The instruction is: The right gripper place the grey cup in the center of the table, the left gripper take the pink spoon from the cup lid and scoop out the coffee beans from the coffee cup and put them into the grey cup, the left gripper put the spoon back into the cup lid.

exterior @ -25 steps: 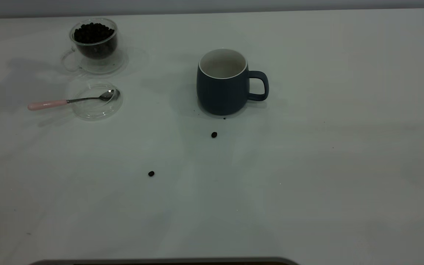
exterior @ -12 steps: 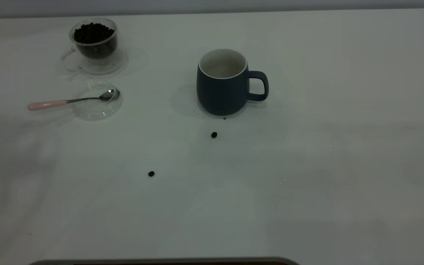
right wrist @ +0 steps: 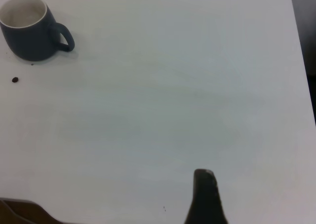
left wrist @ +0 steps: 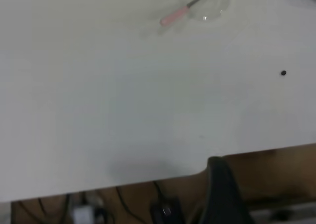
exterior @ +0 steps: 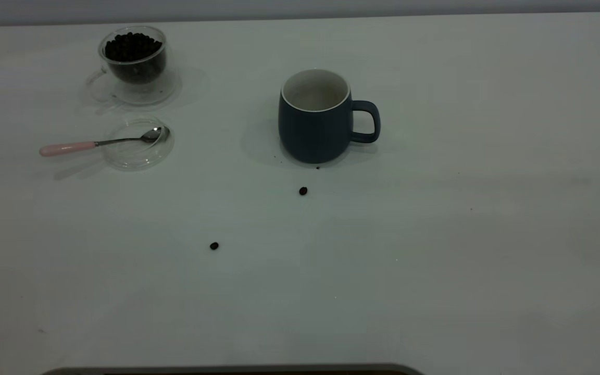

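I found the grey cup (exterior: 316,119) mid-table and the pink spoon (exterior: 99,143) resting on the cup lid (exterior: 136,156), so the task looked finished. Two coffee beans (exterior: 303,191) lay spilled. Both arms were pulled back; both jaws were open.

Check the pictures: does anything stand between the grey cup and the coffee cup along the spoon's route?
Nothing visible does. Bare table lies between the grey cup and the coffee cup; two loose beans lie nearer the camera, off that line.
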You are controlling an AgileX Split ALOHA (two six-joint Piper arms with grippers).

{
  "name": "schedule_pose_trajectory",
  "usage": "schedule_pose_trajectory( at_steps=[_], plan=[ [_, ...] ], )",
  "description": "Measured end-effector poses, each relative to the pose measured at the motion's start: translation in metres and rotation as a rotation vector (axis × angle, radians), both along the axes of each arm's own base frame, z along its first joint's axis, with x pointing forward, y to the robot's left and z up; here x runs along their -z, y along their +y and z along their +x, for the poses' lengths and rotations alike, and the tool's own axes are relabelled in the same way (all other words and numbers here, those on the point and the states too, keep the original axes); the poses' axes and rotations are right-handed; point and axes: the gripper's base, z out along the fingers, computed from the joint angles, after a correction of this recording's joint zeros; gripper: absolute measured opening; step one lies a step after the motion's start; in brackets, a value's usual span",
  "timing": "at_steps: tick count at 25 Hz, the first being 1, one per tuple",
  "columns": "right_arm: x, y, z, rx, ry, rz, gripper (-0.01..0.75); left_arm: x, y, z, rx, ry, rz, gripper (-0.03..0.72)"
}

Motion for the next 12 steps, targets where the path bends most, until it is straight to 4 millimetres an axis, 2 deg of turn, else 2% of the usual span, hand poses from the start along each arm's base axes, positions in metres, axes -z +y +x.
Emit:
schedule_pose_trajectory(
  at_steps=[2,5,12],
  plan=[
    [0.000,0.000,0.000,0.000,0.000,0.000,0.590,0.006,0.000,-0.019,0.021,-0.050,-0.001,0.517],
    [0.000,0.000,0.000,0.000,0.000,0.000,0.590,0.024,0.001,-0.037,0.039,-0.068,-0.007,0.517],
    [0.000,0.000,0.000,0.000,0.000,0.000,0.590,0.076,0.002,-0.055,0.040,-0.027,-0.006,0.517]
  ],
)
